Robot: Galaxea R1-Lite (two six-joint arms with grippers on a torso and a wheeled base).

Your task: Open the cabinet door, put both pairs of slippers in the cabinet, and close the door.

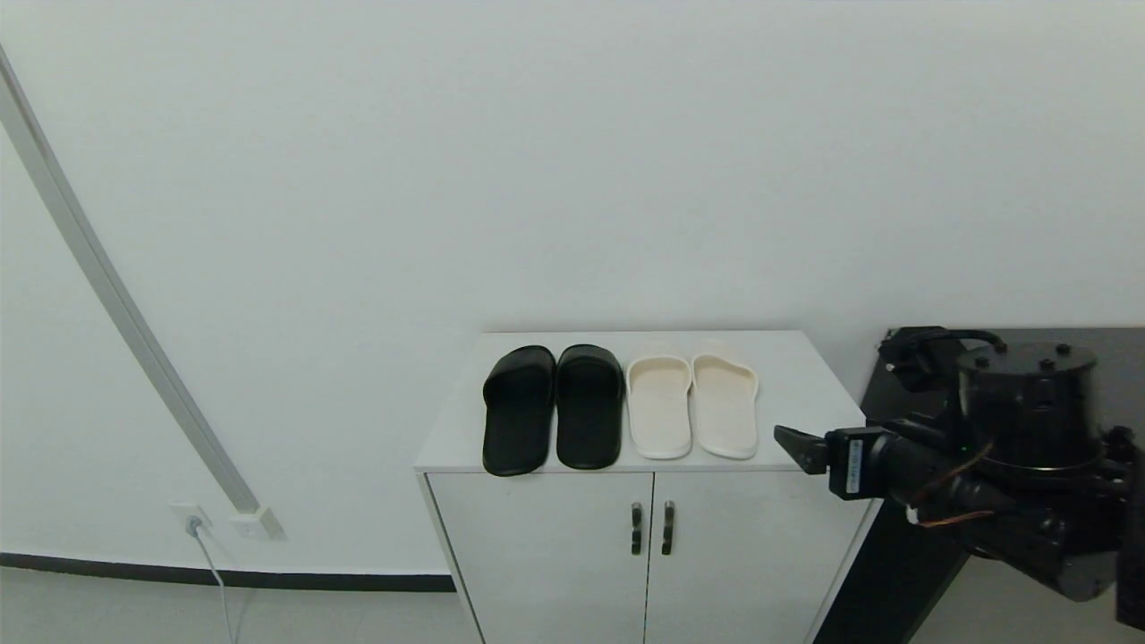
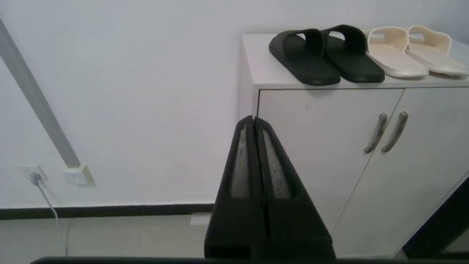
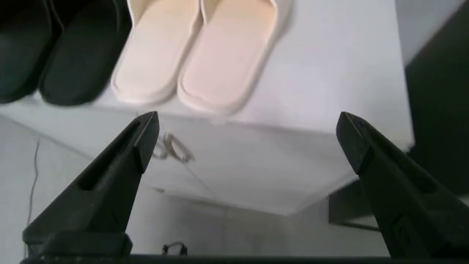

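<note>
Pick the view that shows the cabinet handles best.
Head view: both handles face the camera, side by side where the shut doors meet. The left wrist view shows them at a slant; the right wrist view looks down on them, foreshortened.

The right arm (image 1: 984,490) is matt black all over, built around a fat round drum of a joint (image 1: 1029,402) with small screws (image 1: 1022,363) dotted round its flat top. A white label (image 1: 855,461) sits on the wrist block, a tiny green light (image 1: 964,449) glows nearby, and thin orange and white cables (image 1: 962,517) loop beneath. The right gripper (image 1: 799,447) has black wedge-shaped fingers (image 3: 110,183), set wide apart. The left gripper (image 2: 253,125) carries two long tapering black ones with grey pads (image 2: 240,172), pressed flush together.
</note>
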